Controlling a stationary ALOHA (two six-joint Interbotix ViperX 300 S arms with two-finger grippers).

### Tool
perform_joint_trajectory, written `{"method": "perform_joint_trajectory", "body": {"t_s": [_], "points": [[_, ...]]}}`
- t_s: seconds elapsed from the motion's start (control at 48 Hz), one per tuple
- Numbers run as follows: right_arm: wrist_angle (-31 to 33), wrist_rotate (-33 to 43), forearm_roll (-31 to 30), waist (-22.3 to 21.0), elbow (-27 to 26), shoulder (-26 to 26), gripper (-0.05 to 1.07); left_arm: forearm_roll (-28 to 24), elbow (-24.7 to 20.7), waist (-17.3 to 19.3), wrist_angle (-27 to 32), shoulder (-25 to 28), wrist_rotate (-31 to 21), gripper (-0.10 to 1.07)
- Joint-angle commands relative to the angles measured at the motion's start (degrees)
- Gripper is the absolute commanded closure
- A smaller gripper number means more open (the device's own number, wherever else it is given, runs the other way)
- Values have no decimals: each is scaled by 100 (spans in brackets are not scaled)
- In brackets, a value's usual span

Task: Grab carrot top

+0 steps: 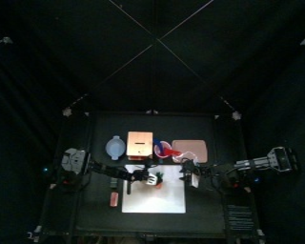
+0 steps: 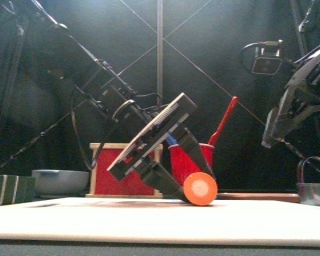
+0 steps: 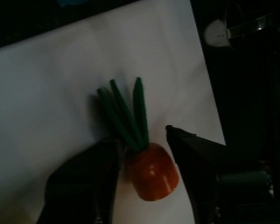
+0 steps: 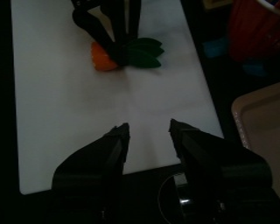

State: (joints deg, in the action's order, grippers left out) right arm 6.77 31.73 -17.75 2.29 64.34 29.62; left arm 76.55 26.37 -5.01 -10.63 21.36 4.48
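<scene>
The tiny orange toy carrot (image 3: 154, 172) lies on the white sheet (image 3: 60, 79), and the carrot top (image 3: 125, 112) is a tuft of dark green leaves. My left gripper (image 3: 139, 138) is open, low over the sheet, with one jaw on each side of the orange body just below the tuft. The front view shows the carrot (image 2: 199, 188) end-on, resting on the sheet beside the left gripper (image 2: 174, 180). My right gripper (image 4: 149, 125) is open and empty above the sheet, a short way from the carrot top (image 4: 143, 51). It hangs raised in the front view (image 2: 274, 132).
Along the table's back stand a grey bowl (image 1: 114, 147), a tan box (image 1: 141, 143), a red cup (image 1: 164, 148) and a pale tray (image 1: 193, 151). A thin red bar (image 1: 113, 199) lies left of the white sheet (image 1: 158, 198).
</scene>
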Motion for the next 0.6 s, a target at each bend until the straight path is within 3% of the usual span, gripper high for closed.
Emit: {"method": "perform_joint_trajectory", "body": {"t_s": [0.0, 0.583], "points": [[-18, 0, 0, 9, -70, 62, 23, -26, -35, 35, 9, -35, 18, 28], [0, 18, 18, 26, -62, 70, 23, -501, 193, 79, -264, -879, 26, 29]]}}
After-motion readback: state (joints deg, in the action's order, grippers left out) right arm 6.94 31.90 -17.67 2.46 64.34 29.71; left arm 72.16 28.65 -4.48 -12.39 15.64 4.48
